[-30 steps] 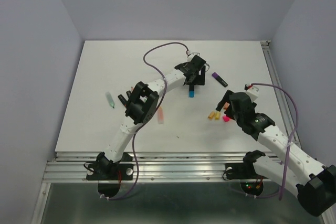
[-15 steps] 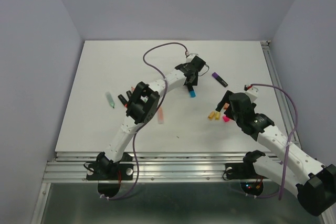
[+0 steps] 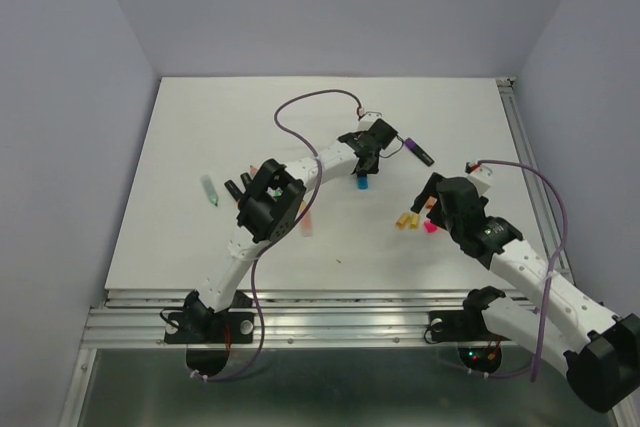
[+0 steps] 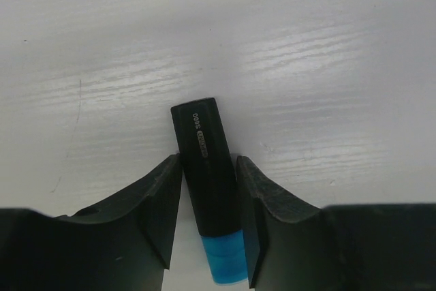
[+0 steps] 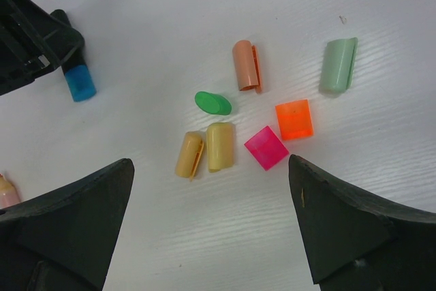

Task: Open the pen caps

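Overhead, my left gripper (image 3: 366, 159) reaches to the upper middle of the white table (image 3: 200, 127). Its wrist camera shows it closed narrowly on a black marker barrel (image 4: 203, 155), with one finger pressed against each side. The blue cap (image 4: 223, 260) sits on the barrel's end at the bottom centre of that frame, between the fingers.

My right gripper (image 5: 210, 168) hangs over a cluster of loose caps at the right of the overhead frame. Its fingers (image 5: 75, 223) are spread wide and hold nothing. At the centre of its camera frame lie two yellow caps (image 5: 220, 146), side by side and touching. A pink cap (image 5: 266, 147) lies just right of them, and an orange cap (image 5: 293, 118) lies close beside the pink. A small green cap (image 5: 212, 102) sits above the yellow pair, with a peach cap (image 5: 245, 65) higher up. A pale green cap (image 5: 338, 65) lies at upper right.

Overhead, a purple-capped marker (image 3: 418, 151) lies just right of the left gripper.
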Controlling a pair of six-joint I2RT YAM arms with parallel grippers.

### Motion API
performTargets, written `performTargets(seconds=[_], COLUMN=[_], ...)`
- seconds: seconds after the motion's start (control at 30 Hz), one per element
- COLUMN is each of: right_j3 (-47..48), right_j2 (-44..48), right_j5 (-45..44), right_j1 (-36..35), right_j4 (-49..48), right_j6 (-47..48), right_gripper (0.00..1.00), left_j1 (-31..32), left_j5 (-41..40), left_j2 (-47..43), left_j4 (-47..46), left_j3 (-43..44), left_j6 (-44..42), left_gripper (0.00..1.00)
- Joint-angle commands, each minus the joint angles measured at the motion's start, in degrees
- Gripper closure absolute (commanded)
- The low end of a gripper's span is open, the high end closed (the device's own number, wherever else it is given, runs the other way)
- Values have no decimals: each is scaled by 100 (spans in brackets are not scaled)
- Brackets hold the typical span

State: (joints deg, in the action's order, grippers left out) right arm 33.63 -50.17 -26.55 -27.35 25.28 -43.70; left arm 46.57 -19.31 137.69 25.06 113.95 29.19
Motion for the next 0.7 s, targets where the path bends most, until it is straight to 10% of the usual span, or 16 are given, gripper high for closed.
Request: performTargets(seconds=[0.0,0.13,0.3,0.67], right_j3=[-137,-146,-172,-453], right_j2=[148,192,315,1061], right_j5=[-97,-114,-105,1334], right_j1=[37,37,37,37], right_j4=[-243,-225,-234,-1127], right_j6=[2,-7,11,1002], right_gripper=[0,0,0,0], left_j1=[133,134,125,133], left_j5=[375,455,376,-537], left_j2=[197,241,390,-2366], left_j4=[816,825,929,-1150], left_j3=[-374,-374,-128,-2399], left_j6=[201,219,105,928], left_gripper=[58,64,100,100])
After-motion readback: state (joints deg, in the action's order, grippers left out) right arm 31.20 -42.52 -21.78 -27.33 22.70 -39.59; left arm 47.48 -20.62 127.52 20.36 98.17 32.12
